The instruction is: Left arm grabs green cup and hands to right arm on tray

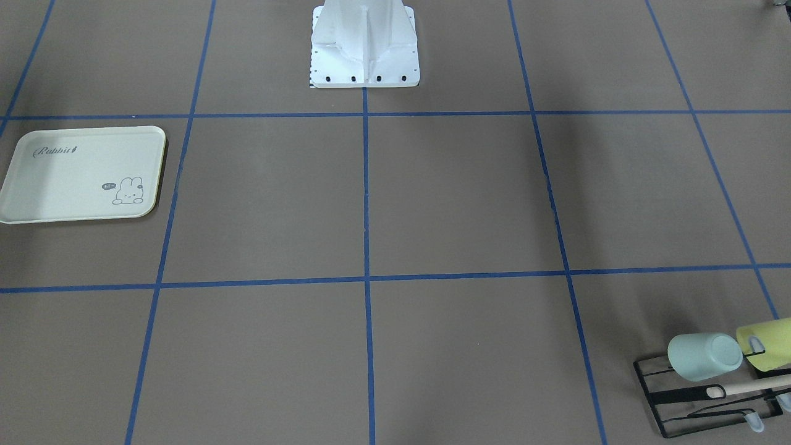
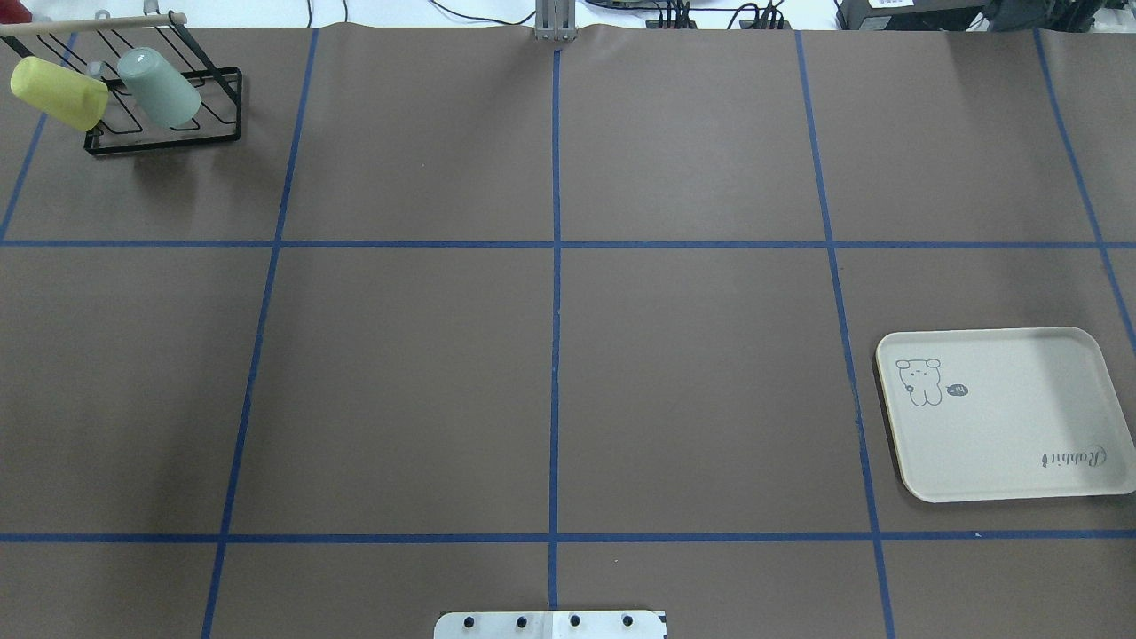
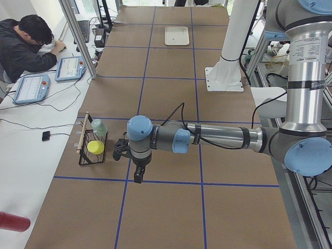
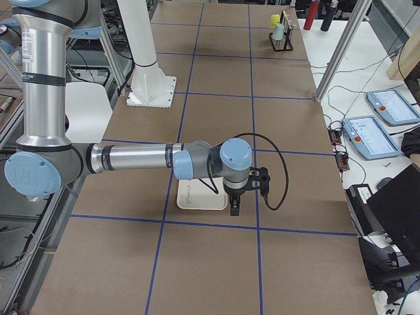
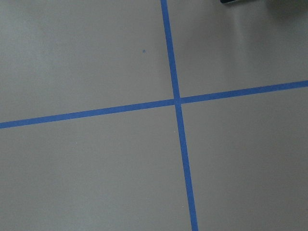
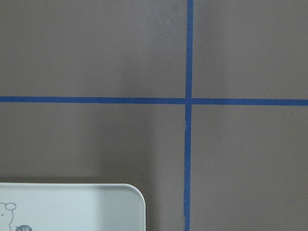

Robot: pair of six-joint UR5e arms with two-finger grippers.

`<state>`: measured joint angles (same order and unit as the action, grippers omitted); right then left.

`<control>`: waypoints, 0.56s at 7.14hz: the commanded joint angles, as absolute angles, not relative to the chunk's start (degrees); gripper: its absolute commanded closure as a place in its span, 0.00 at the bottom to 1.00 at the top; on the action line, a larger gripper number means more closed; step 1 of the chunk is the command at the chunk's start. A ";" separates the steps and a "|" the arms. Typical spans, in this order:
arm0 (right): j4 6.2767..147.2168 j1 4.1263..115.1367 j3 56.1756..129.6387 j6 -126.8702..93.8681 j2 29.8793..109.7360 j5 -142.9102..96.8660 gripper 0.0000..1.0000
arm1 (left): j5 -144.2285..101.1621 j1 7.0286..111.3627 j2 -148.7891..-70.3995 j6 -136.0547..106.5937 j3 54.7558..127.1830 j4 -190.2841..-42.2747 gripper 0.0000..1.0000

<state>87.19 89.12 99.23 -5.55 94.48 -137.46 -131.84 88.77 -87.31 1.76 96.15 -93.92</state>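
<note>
Left gripper (image 3: 138, 179) near racked green cup (image 2: 160, 86), opening unclear

Green cup (image 1: 704, 356) tilted on wire rack (image 1: 680, 395), tray (image 1: 68, 179) well apart

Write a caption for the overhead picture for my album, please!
The green cup and a yellow-green cup sit tilted on the black wire rack, far left; the tray lies bare at right.

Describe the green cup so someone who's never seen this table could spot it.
On the brown taped table, a black wire rack stands in the far corner on the robot's left. Two cups sit tilted on it; the green cup is the pale mint one, not the brighter yellow-green cup.
</note>
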 commanded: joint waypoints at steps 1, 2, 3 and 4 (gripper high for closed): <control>87.19 89.12 99.23 -5.54 94.40 -137.46 0.01 | -131.84 88.77 -87.36 1.76 96.15 -93.87 0.00; 87.19 89.12 99.14 -5.62 94.39 -137.46 0.01 | -131.92 88.77 -88.06 1.76 96.85 -93.35 0.00; 87.19 89.12 99.14 -5.62 94.39 -137.46 0.01 | -131.66 88.77 -88.59 1.67 96.94 -93.17 0.00; 87.19 89.12 99.23 -5.62 94.48 -137.46 0.01 | -131.49 88.77 -90.16 1.67 96.94 -92.29 0.00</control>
<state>87.19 89.12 99.17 -5.61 94.41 -137.46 -131.70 88.77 -88.71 1.70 96.83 -93.08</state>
